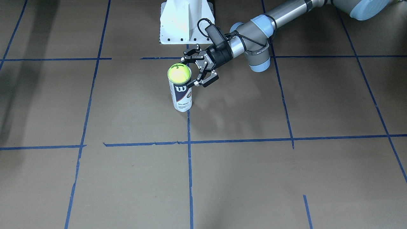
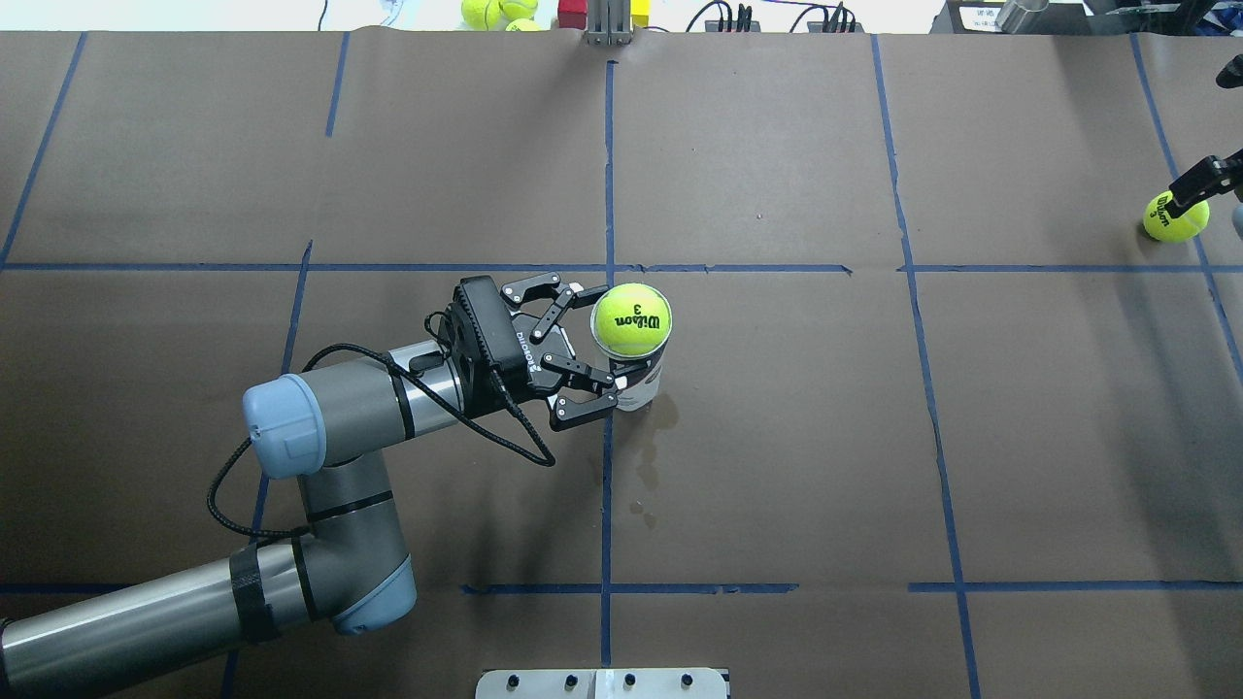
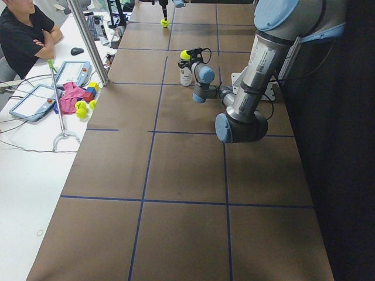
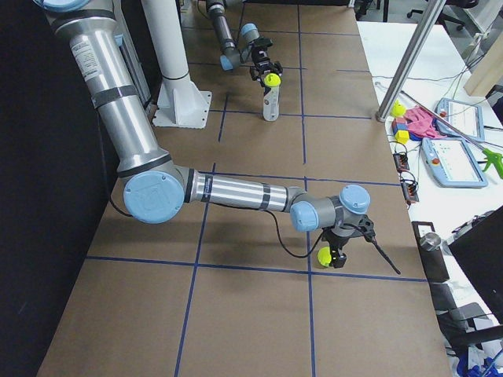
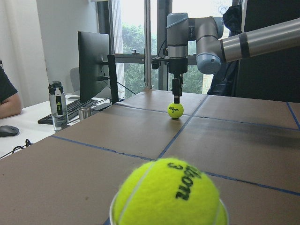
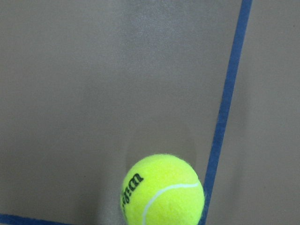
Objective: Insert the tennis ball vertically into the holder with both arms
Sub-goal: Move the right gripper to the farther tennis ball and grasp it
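Note:
The tennis ball [image 1: 179,72] with black "Wilson 3" print sits in the mouth of the holder [image 1: 182,95], a white can that stands upright at mid-table. The ball protrudes above the rim [image 2: 631,318] [image 5: 171,194]. My left gripper [image 2: 588,348] lies level beside the can's top, a finger on either side, gripping the can. My right gripper [image 2: 1196,183] points down at the table's far right end, just above a second tennis ball [image 2: 1175,216] [image 6: 163,190] on the table. I cannot tell whether it is open or shut.
The white pedestal base [image 1: 186,22] stands at the robot's side of the table. Blue tape lines cross the brown tabletop. Spare balls and coloured blocks [image 2: 500,12] lie beyond the far edge. An operator [image 3: 23,35] sits at the side desk with tablets.

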Motion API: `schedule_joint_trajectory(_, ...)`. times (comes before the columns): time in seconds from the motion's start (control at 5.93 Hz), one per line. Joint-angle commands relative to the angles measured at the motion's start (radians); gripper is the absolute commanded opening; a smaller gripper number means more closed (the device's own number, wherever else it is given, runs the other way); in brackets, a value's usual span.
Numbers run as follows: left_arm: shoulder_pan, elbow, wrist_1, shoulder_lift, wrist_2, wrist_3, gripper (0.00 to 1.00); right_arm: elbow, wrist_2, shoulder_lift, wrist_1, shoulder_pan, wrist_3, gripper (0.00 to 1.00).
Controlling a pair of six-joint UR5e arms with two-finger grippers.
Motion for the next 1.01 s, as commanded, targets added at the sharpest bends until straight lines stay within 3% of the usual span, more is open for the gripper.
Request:
schedule_joint_trajectory(0.0, 0.0, 0.0, 0.001, 0.0, 0.0, 0.0, 0.88, -0.018, -0.017, 0.006, 0.014, -0.033, 0.004, 1.0)
schedule_joint_trajectory(0.51, 0.0, 0.0, 0.001, 0.0, 0.0, 0.002, 0.88, -0.082, -0.078, 0.008, 0.109, -0.048, 0.004, 1.0)
schedule_joint_trajectory(0.67, 0.0, 0.0, 0.001, 0.0, 0.0, 0.002, 0.88, -0.087, -0.084, 0.011, 0.126, -0.053, 0.004, 0.94)
schedule_joint_trajectory(0.84, 0.0, 0.0, 0.001, 0.002, 0.0, 0.002, 0.88, -0.087, -0.086, 0.012, 0.127, -0.054, 0.004, 0.67)
